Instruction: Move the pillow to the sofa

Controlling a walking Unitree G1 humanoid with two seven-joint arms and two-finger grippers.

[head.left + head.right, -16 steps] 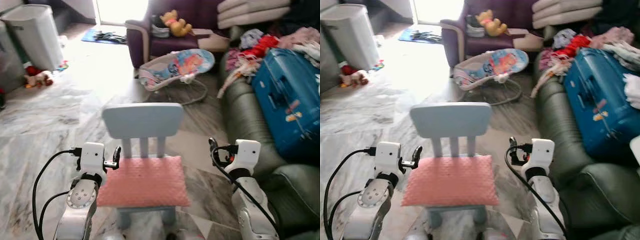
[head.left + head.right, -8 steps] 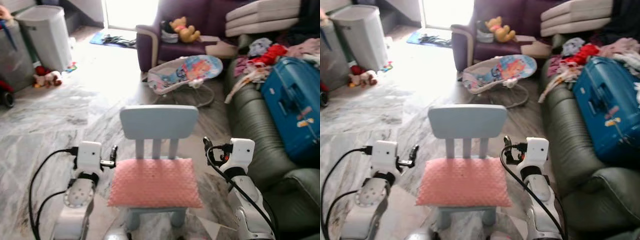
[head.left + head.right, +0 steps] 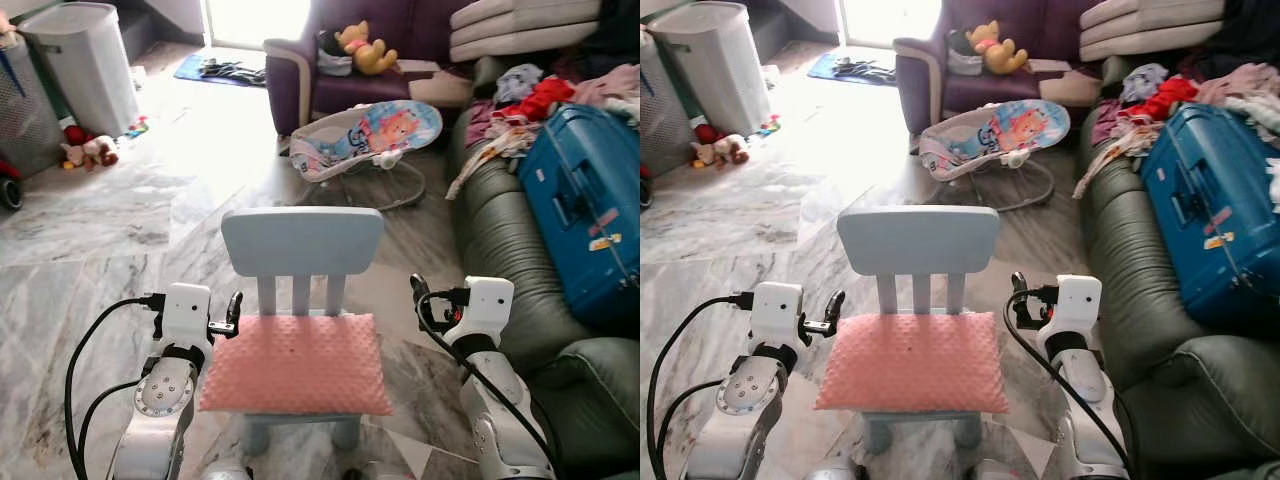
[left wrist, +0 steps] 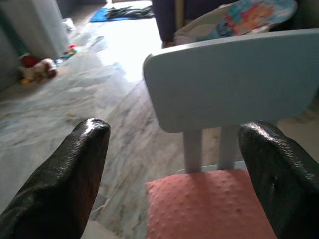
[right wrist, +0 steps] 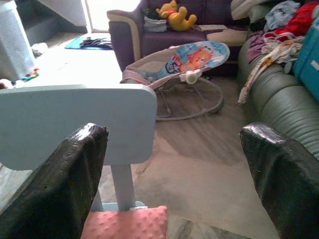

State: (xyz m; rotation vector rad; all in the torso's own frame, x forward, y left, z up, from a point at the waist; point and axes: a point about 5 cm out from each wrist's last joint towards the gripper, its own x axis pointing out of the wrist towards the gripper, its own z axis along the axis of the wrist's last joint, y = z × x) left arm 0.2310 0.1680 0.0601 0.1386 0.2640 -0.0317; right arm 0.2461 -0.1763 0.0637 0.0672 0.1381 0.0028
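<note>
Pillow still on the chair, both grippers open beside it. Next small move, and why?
Probably bring both grippers inward and down onto the pillow's side edges. The pink pillow lies flat on the small chair; the left gripper and right gripper flank it, open, touching nothing. The green sofa is to the right.

Item count, living rm
1 pink pillow (image 3: 293,362), 1 chair (image 3: 302,243), 2 grippers: left gripper (image 3: 234,309), right gripper (image 3: 419,294); 1 blue suitcase (image 3: 585,210), 1 baby bouncer (image 3: 366,139).
</note>
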